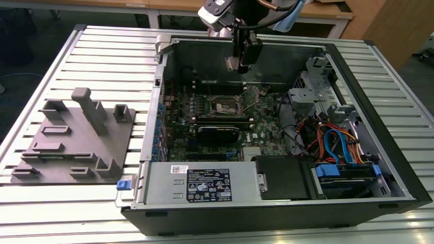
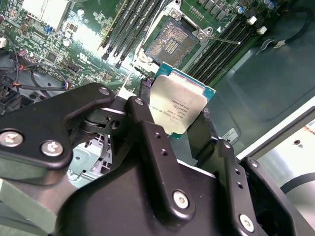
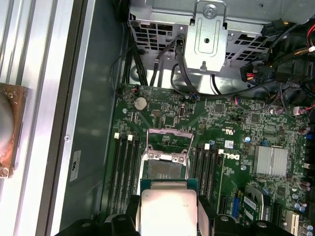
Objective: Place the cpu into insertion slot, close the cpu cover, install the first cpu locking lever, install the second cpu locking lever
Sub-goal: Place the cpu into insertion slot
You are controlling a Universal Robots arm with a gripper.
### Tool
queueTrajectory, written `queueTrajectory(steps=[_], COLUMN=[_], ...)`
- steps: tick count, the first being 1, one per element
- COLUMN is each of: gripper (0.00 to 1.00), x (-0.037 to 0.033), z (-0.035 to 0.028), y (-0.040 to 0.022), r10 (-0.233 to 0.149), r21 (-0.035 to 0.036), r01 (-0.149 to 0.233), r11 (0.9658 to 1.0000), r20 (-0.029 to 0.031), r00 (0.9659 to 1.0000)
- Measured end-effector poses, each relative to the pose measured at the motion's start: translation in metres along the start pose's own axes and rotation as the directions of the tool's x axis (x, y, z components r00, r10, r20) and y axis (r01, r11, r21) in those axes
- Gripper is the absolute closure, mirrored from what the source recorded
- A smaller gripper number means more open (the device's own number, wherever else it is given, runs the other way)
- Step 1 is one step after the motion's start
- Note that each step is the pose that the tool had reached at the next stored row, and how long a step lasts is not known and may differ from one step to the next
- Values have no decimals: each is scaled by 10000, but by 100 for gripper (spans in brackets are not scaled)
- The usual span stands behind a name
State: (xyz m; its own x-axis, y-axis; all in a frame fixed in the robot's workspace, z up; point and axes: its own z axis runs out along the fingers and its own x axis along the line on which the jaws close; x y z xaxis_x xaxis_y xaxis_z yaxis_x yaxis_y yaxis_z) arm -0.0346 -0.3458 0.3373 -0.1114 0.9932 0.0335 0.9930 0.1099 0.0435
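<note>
Gripper (image 1: 239,65) hangs at the upper centre of the exterior view, above the far end of an open case (image 1: 390,132) that lies on a slatted table (image 1: 101,46). Its fingers are clamped on the cpu (image 1: 233,63), gripping two opposite edges. The chip is held in the air, clear of the green board (image 1: 261,129).

In the second wrist view the cpu (image 2: 179,105) shows its pale metal face, with a black finger (image 2: 142,115) pressed against one side.

The slot (image 1: 225,105) sits mid-board in the exterior view, lower in the frame than the gripper and apart from the chip. Its dark centre is bare. In the first wrist view the slot (image 3: 162,169) lies just past the cpu's edge. The cover (image 3: 170,132) stands tilted up off it, and board shows through its window.

In the second wrist view a thin wire lever (image 2: 224,40) juts out beside the slot.

A grey fixture (image 1: 74,137) rests on the table at the exterior view's left, close beside the case.
</note>
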Motion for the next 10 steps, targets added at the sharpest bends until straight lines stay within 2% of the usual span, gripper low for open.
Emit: queueTrajectory(steps=[10], gripper=[46], x=[0], z=[0], y=[-4], r10=[2], r21=[-1], r01=[-2], r11=[10000], r20=[-1], r00=[10000])
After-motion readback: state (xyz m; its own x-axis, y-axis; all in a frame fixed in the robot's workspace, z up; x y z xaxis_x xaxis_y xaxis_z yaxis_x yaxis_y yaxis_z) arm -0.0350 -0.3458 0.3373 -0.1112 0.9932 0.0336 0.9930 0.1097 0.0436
